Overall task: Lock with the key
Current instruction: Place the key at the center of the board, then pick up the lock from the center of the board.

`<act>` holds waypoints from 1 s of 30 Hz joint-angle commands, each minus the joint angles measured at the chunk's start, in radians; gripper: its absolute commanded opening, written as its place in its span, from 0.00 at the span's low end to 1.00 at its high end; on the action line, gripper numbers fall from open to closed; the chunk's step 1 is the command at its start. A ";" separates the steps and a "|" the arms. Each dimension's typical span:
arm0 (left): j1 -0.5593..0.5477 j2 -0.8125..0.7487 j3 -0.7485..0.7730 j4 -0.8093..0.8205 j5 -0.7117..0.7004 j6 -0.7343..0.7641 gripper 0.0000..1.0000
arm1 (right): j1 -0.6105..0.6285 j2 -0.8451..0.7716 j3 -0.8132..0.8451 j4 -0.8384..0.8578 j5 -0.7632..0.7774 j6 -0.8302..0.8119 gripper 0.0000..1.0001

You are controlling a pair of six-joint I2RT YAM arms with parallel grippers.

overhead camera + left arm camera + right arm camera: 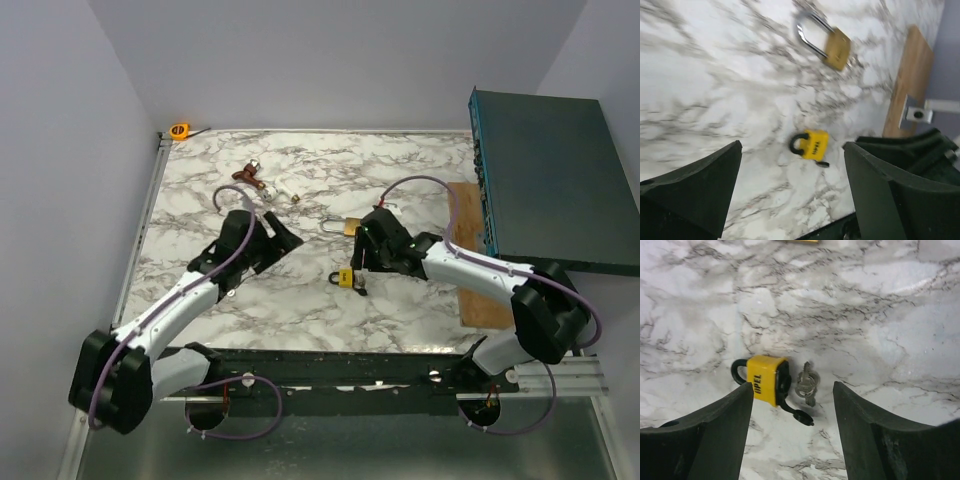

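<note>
Only from the right wrist, key [806,385] (perhaps inserted) by yellow padlock [765,386]; left gripper [791,146], right gripper [792,385] spread.

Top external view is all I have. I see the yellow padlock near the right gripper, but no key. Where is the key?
Observer: In the right wrist view a silver key lies beside the yellow padlock, at the end opposite its shackle.
Operator: Is the right gripper open?
Observer: Yes, the right gripper is open, with padlock and key showing between its fingers.
Operator: And the left one?
Observer: The left gripper is open too, and empty.
</note>
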 commanded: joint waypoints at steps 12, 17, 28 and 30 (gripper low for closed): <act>0.717 -0.104 -0.066 -0.388 -0.119 0.116 0.80 | 0.088 0.121 0.129 0.132 -0.133 -0.090 0.70; 0.749 -0.041 -0.069 -0.394 -0.160 0.044 0.80 | 0.088 0.123 0.106 0.178 -0.178 -0.102 0.72; 0.755 0.017 -0.066 -0.411 -0.269 -0.035 0.61 | 0.088 0.083 0.058 0.233 -0.234 -0.116 0.70; 0.754 0.027 -0.066 -0.414 -0.283 -0.043 0.54 | 0.088 0.083 0.055 0.237 -0.241 -0.115 0.70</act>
